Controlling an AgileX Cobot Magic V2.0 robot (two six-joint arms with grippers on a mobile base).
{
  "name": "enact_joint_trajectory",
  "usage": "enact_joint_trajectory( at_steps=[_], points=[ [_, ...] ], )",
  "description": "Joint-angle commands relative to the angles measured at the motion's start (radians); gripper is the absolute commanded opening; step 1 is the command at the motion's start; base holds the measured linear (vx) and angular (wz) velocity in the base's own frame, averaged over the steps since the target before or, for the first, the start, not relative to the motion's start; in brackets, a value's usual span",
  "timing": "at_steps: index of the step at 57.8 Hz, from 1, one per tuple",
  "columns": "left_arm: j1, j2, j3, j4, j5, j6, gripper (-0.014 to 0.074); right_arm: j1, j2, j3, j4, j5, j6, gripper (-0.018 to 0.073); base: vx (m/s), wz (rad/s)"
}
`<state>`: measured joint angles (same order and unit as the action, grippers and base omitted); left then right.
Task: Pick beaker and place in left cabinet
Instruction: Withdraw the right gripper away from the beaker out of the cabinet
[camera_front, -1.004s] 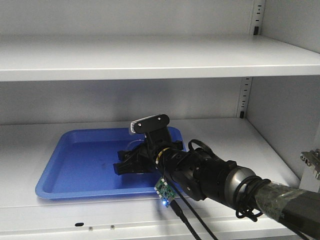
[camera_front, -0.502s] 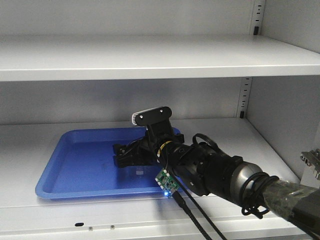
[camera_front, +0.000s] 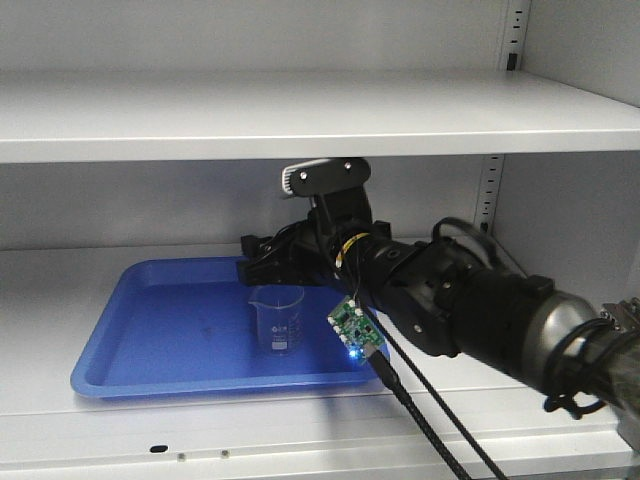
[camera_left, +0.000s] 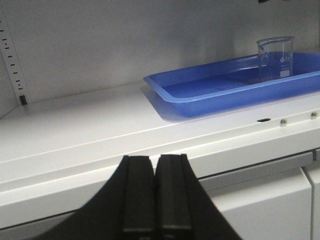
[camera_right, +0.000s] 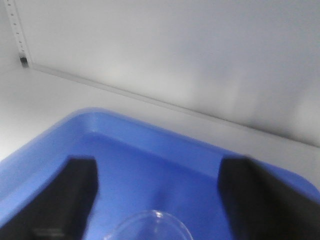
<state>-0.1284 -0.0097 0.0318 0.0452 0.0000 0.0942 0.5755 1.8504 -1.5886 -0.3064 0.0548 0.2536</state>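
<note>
Right gripper (camera_front: 262, 262) spread wide and holding nothing, poised just above the beaker (camera_front: 276, 318) in the middle of the front frame. In the right wrist view, two dark fingers (camera_right: 60, 200) at the lower left and lower right corners, with only the glass rim (camera_right: 150, 225) at the bottom edge between them and no contact visible. Probably kept this wide so that the glass is not knocked when the arm pulls away.

Beaker upright in the blue tray (camera_front: 130, 345), toward the tray's right part, spout facing left. Tray resting on the lower shelf of the left cabinet (camera_front: 300, 120), so placing looks already done; judged as the release and retreat step.

Right arm entering from the lower right of the front frame, reaching up and left into the shelf opening, wrist tilted downward, small green board with a blue light hanging below.

Left gripper (camera_left: 152, 192) at the bottom centre of its own view, closed completely on nothing, low in front of the shelf edge, apparently parked away from the work.
</note>
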Motion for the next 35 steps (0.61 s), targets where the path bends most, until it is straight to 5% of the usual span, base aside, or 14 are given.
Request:
enact_joint_trajectory(
  at_steps=[1, 14, 35],
  points=[
    [-0.001, -0.019, 0.016, -0.003, -0.075, -0.003, 0.0001, -0.003, -0.097, -0.008, -0.012, -0.081, -0.002, 0.0476, 0.0, 0.0],
    [-0.001, -0.019, 0.016, -0.003, -0.075, -0.003, 0.0001, -0.003, -0.256, 0.22, -0.027, -0.182, -0.008, 0.033, 0.0, 0.0],
    [-0.001, -0.019, 0.016, -0.003, -0.075, -0.003, 0.0001, 0.014, -0.57, 0.525, 0.008, -0.055, 0.004, 0.0118, 0.0, 0.0]
  ],
)
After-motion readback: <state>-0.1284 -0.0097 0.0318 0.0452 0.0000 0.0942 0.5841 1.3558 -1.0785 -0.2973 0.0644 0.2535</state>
